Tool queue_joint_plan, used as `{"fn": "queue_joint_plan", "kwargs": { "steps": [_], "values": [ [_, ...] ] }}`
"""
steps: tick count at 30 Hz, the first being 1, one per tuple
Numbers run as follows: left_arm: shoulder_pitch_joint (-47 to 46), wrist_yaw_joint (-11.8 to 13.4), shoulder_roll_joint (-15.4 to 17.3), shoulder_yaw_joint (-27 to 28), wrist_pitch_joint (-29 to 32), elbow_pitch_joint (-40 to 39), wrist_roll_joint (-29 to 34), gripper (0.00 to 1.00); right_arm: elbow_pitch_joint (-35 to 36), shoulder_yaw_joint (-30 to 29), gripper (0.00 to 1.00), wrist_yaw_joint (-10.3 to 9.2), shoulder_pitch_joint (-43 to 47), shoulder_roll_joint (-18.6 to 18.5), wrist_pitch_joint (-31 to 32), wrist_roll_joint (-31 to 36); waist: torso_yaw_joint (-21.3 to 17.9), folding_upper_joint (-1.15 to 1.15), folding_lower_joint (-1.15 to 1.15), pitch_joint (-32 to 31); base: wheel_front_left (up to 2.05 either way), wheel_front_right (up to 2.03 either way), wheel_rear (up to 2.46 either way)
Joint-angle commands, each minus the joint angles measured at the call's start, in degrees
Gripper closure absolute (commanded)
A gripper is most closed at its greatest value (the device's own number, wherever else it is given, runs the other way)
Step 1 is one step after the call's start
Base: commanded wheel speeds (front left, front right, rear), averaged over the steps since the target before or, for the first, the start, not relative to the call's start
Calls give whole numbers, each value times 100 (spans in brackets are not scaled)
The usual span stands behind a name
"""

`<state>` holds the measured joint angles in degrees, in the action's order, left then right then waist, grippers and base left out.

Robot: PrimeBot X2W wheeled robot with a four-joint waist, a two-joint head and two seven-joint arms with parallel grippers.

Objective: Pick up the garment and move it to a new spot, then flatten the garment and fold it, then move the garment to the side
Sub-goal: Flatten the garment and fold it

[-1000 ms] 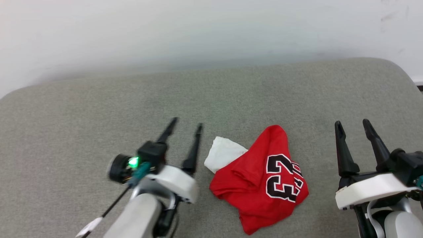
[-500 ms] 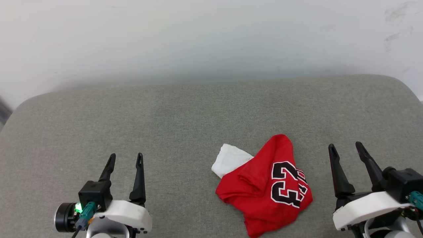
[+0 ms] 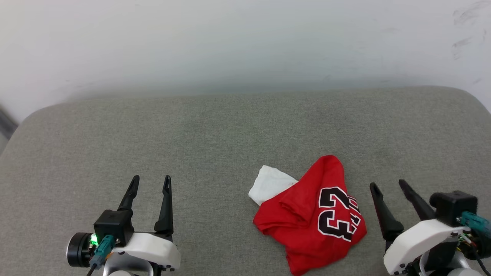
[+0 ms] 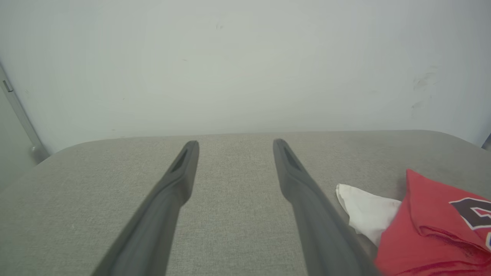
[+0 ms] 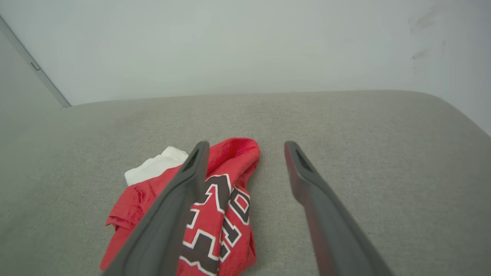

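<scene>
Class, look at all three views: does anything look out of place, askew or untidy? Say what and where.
Only the garment: it lies crumpled on the grey cushion near the right gripper, one white end poking out, its printed number creased. Nothing looks spilled or damaged.

Left fingers (image 3: 166,207) and right fingers (image 3: 384,212) raised above the table, pointing forward, spread wide, empty.

The garment (image 3: 307,214) is lying crumpled, its own folds hiding most of its outline and swallowing part of the black lettering (image 3: 355,214) beside the number. In the left wrist view the right and bottom edges are cutting the garment off. In the right wrist view one finger (image 5: 172,214) of the right gripper (image 5: 246,145) is covering part of the lettering, and the bottom edge is clipping the cloth.
</scene>
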<state>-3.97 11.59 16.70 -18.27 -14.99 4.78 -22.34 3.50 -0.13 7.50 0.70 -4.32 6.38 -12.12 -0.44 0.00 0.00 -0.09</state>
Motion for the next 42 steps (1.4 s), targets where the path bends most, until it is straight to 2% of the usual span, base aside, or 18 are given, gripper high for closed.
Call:
{"fn": "queue_joint_plan", "kwargs": {
  "steps": [1, 3, 4, 9, 11, 17, 24, 26, 27, 35, 42],
  "values": [
    [-99, -38, -15, -1, -27, -41, 58, 0, -78, 193, 0, -1, -8, -245, 558, -210, 56, 0, 0, 48, 0, 0, 0],
    [-128, -55, -32, 2, -27, -78, 71, 0, -75, 451, 0, -1, -116, -486, 1179, -429, 114, 0, 0, 92, 0, 0, 0],
    [-128, -55, -32, 2, -27, -78, 71, 0, -75, 451, 0, -1, -116, -486, 1179, -429, 114, 0, 0, 92, 0, 0, 0],
    [-218, -87, -104, -28, -22, -178, 158, 0, -11, 1140, 0, -1, -396, -985, 2512, -1017, 312, 0, 0, 249, 0, 0, 0],
    [-262, -107, -155, -29, -22, -211, 183, 0, -37, 1359, 0, -1, -554, -1077, 2836, -1224, 401, 0, 0, 344, 0, 0, 0],
    [-412, -250, -342, -44, -22, -212, 289, 0, -450, 1809, 0, -1, -1051, -1165, 3261, -1512, 625, 0, 0, 664, 0, 0, 0],
    [-565, -403, -552, -20, -22, -110, 421, 0, -1019, 2089, 0, -1, -1391, -1145, 3236, -1715, 764, 0, 0, 890, 0, 0, 0],
    [-589, -446, -589, 2, -22, -80, 458, 0, -1040, 2136, 98, -1, -1479, -1159, 3135, -1765, 772, 0, 0, 911, 0, 0, 0],
    [-598, -467, -608, 17, -22, -63, 468, 0, -1044, 2145, 100, -1, -1522, -1173, 3072, -1774, 771, 0, 0, 919, 0, 0, 0],
    [-679, -610, -759, 105, -22, 9, 608, 0, -904, 2006, 100, -1, -2159, -1362, 2406, -1610, 735, 0, 0, 983, 0, 0, 0],
    [-781, -749, -895, 142, -22, 17, 719, 0, -1307, 1063, 100, -2, -3058, -1612, 1841, -1324, 770, 0, 0, 1231, 0, 0, 0]
  ]
}}
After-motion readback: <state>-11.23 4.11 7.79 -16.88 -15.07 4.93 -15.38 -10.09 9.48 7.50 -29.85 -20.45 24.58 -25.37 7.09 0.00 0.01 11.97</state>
